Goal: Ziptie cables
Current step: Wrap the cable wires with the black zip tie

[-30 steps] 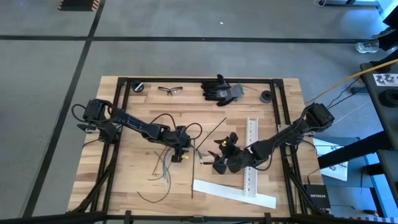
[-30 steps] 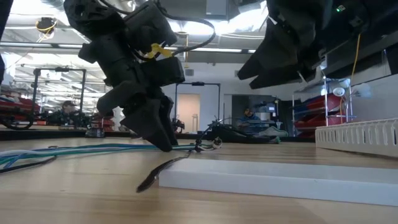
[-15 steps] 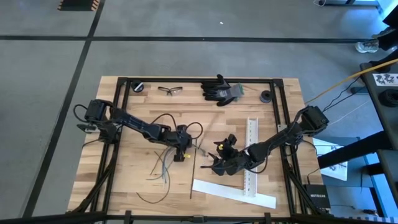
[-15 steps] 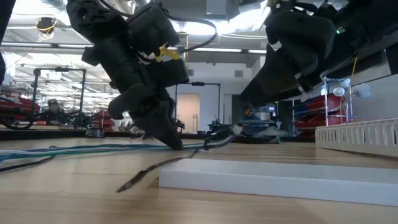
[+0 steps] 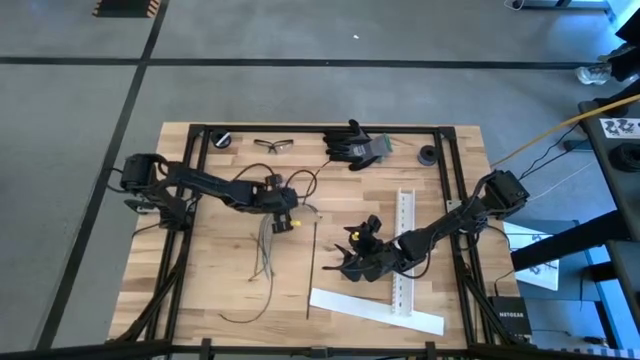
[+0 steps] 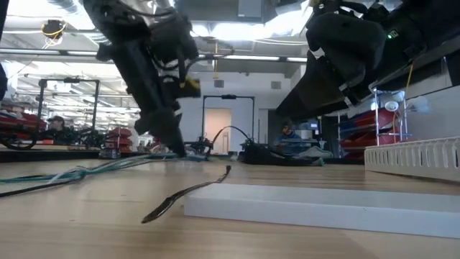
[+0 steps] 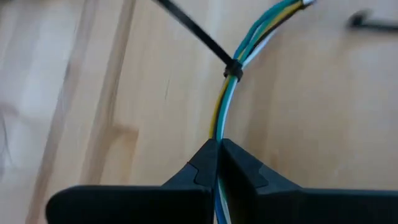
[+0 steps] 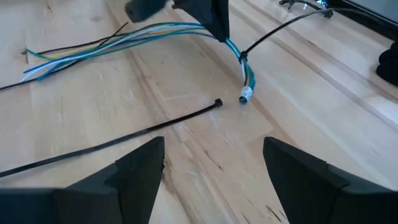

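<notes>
While clamped shut on the cables [image 5: 268, 240], the left gripper [image 5: 281, 214] sits just left of the bench [image 5: 220, 290] centre, toward the far edge; in its wrist view the fingers [image 7: 205, 165] pinch the blue, yellow and white wires [image 7: 225, 106] just below a cinched ziptie [image 7: 232, 68] whose tail [image 7: 189, 25] runs off diagonally. Bundle trails from the grip toward the near edge, loose ends fanned out. Second ziptie [image 5: 311, 270] lies straight on the wood right of the bundle, apart from it, head end [image 8: 217, 102] near the bundle's connector tip [image 8: 246, 94]. Right gripper [image 5: 347, 262] hovers right of that ziptie, jaws open and holding nothing, fingers [image 8: 140, 168] spread wide. White strip [image 5: 375, 311] lies along the near edge; another strip [image 5: 403, 250] stands upright-ways near the right edge. Glasses [image 5: 273, 144] and gloves [image 5: 356, 144] at far edge
</notes>
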Controlling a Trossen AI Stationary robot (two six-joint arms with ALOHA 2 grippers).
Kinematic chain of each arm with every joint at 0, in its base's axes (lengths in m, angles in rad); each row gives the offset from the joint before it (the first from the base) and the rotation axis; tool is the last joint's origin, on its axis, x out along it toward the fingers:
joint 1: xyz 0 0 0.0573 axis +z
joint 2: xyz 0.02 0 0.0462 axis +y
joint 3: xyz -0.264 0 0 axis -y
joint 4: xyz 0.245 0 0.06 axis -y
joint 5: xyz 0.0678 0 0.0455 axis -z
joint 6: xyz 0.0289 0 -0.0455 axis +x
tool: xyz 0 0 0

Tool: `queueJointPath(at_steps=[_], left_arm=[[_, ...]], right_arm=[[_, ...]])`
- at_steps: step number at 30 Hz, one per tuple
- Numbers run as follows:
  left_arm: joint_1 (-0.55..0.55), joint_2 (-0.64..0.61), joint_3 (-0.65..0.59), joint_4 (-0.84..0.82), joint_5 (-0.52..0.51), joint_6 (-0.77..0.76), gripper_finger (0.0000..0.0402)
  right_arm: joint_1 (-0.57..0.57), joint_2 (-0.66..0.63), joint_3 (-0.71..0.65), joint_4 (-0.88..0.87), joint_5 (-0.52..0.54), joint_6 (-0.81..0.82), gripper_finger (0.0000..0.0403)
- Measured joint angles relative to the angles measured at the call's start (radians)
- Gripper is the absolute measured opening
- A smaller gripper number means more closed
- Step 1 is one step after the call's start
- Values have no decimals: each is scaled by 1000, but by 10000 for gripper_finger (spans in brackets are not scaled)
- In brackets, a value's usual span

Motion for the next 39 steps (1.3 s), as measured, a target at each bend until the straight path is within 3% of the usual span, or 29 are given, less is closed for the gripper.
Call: queueJointPath(at_steps=[8, 15, 18, 22, 26, 30, 34, 39], left_arm=[[64, 0, -18, 2, 35, -51, 8], [71, -1, 50, -92, 65, -105, 101], [59, -12, 122, -145, 165, -160, 144], [12, -13, 157, -50, 209, -278, 178], [-45, 29, 158, 81, 203, -398, 185], [-103, 99, 157, 162, 130, -481, 174], [-120, 146, 157, 171, 41, -500, 160], [-110, 206, 157, 217, 5, -504, 152]], right_arm=[[0, 0, 0, 0, 0, 10, 260], [0, 0, 0, -1, 0, 10, 260], [0, 0, 0, -1, 13, 10, 260], [0, 0, 0, -2, 18, 11, 260], [0, 0, 0, -2, 17, 13, 260], [0, 0, 0, -3, 16, 12, 260], [0, 0, 0, -3, 16, 13, 260], [0, 0, 0, -6, 8, 14, 260]])
